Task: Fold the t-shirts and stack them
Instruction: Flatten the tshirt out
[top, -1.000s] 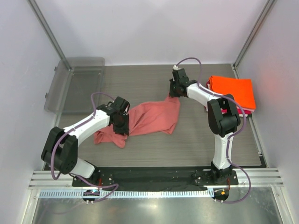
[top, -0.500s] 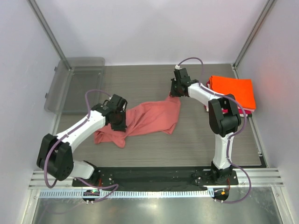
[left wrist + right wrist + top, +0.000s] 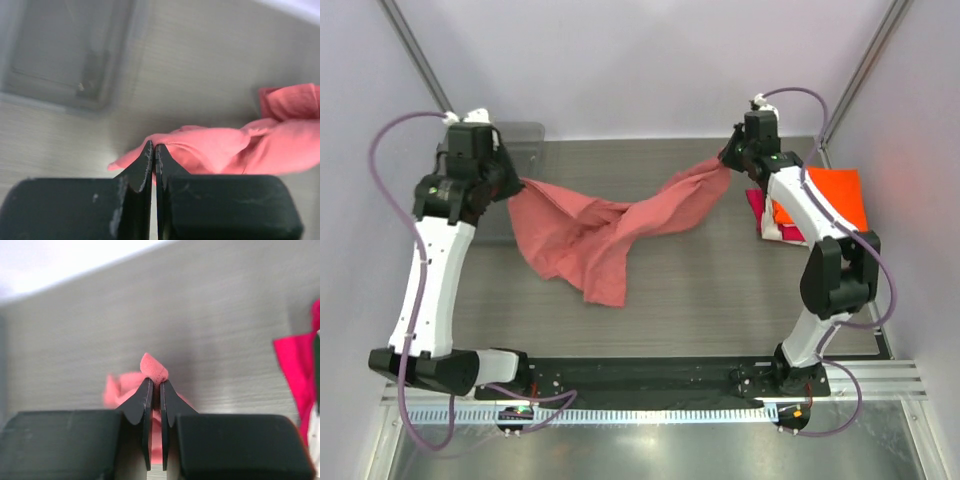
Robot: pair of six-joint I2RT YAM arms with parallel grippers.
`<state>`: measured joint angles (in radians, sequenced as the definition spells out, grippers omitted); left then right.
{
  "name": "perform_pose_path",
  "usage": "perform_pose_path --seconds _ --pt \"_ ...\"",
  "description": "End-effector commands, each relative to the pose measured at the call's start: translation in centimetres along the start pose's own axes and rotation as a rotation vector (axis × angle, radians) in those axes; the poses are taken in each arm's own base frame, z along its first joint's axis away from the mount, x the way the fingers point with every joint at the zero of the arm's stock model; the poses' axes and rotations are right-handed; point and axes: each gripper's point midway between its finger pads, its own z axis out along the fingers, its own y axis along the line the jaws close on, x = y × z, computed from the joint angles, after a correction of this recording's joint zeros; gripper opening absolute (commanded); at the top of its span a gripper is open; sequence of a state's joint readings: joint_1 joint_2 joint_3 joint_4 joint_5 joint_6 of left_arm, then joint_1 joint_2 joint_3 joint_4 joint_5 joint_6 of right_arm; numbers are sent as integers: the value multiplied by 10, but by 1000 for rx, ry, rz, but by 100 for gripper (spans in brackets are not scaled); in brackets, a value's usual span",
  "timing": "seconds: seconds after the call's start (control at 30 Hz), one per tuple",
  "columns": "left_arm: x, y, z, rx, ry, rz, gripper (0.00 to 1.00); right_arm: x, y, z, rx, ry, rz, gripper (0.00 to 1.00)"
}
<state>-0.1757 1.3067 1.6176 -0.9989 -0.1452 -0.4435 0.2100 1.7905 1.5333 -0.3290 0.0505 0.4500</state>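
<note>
The salmon-pink t-shirt (image 3: 610, 225) hangs stretched above the table between both arms, its middle sagging down. My left gripper (image 3: 510, 180) is shut on its left end, raised at the back left; in the left wrist view the cloth (image 3: 225, 150) bulges past the shut tips (image 3: 153, 147). My right gripper (image 3: 728, 162) is shut on the right end at the back right, and a pinched fold of cloth (image 3: 152, 369) pokes out above its tips (image 3: 156, 382). A folded bright orange t-shirt (image 3: 825, 195) lies on a stack at the right with a magenta-red one (image 3: 757, 205) and a white one (image 3: 775, 232) under it.
A clear grey plastic tray (image 3: 515, 140) sits at the back left, partly behind the left arm; the left wrist view shows the tray (image 3: 65, 55) below. Metal frame posts (image 3: 415, 50) rise at both back corners. White walls close in the table on three sides.
Both arms have lifted and pulled apart, left to the back left, right to the back right. The left gripper shut on the salmon-pink shirt, which rose off the table and stretched out.
</note>
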Motion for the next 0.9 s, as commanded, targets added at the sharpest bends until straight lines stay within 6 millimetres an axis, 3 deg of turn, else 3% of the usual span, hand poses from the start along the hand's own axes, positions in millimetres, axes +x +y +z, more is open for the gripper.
perform_pose_path --seconds 0.0,0.07,0.1,0.13,0.2,0.23,0.33,0.43,0.5,0.53,0.63,0.67,0.7,0.73,0.77,0.83,0.87 --pt "-51 29 -54 -104 -167 3 0 -97 20 -71 -68 -270 77 1" --pt "-74 36 -77 -135 -255 -14 0 -113 12 -93 -64 -345 105 1" --pt "-89 39 -94 -138 -318 -32 0 -129 12 -122 -82 -416 118 1" --pt "-95 44 -107 -154 -362 -43 0 -136 8 -136 -75 -463 130 1" --pt "-105 44 -124 -146 -423 -61 0 -138 -3 -152 -64 -517 144 1" --pt "-107 44 -135 -132 -454 -71 0 -145 -5 -178 -62 -573 154 1" --pt "-104 38 -137 -84 -461 -78 0 -136 -10 -198 -69 -595 148 1" --pt "-95 29 -131 -26 -437 -84 0 -112 -14 -196 -87 -552 140 1" --pt "-91 22 -129 14 -431 -85 0 -83 -14 -195 -138 -502 118 1" --pt "-84 19 -120 30 -396 -77 0 -56 -16 -194 -171 -460 132 1" --pt "-72 14 -101 48 -330 -67 0 -9 -22 -189 -214 -374 157 3" --pt "-60 13 -87 50 -282 -64 0 17 -30 -189 -216 -339 174 4" --pt "-53 4 -81 100 -251 -57 0 31 -30 -191 -239 -315 170 5" --pt "-45 2 -73 114 -220 -57 0 42 -35 -192 -235 -300 170 5" --pt "-37 -2 -67 136 -192 -59 0 69 -47 -187 -200 -241 178 5" --pt "-7 -10 -51 200 -98 -56 0 84 -51 -197 -208 -236 179 18" --pt "5 -13 -45 225 -64 -55 0 104 -61 -193 -177 -185 183 38"
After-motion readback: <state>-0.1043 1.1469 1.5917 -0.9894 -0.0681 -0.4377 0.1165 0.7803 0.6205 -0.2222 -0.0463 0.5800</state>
